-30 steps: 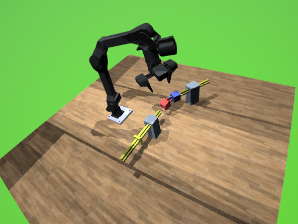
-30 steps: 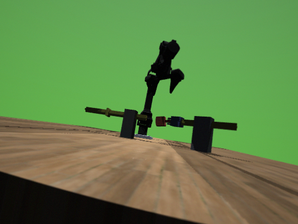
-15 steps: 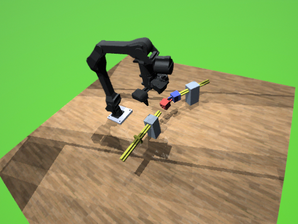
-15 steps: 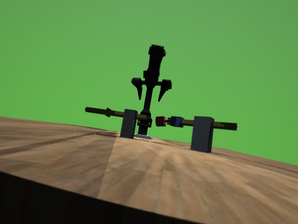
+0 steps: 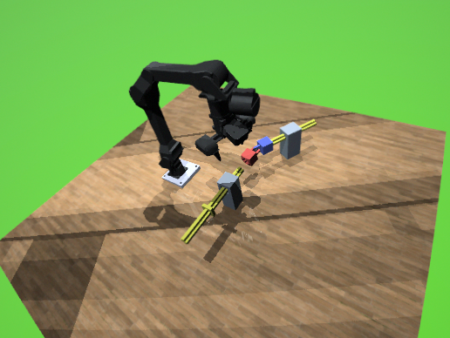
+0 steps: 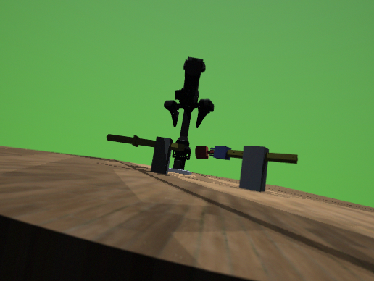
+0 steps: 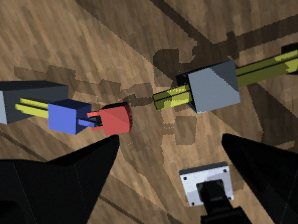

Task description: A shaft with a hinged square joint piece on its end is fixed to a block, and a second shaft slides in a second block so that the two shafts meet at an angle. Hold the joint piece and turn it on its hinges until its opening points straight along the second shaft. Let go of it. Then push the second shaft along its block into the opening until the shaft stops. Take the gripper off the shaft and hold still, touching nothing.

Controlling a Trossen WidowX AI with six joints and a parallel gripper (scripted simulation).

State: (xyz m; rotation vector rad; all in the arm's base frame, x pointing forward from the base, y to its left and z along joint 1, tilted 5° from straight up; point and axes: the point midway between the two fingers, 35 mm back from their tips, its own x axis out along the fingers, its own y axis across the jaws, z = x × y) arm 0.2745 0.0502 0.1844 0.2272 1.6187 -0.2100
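Bright light from above in the top view; crisp shadows stripe the tabletop (image 5: 305, 244). Exterior view is backlit, dim, soft. Edges look jagged.

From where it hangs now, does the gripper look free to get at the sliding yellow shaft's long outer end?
Probably yes. The open, empty gripper hangs above the gap between the blocks, and nothing visible stands over the sliding yellow shaft beyond its grey block.
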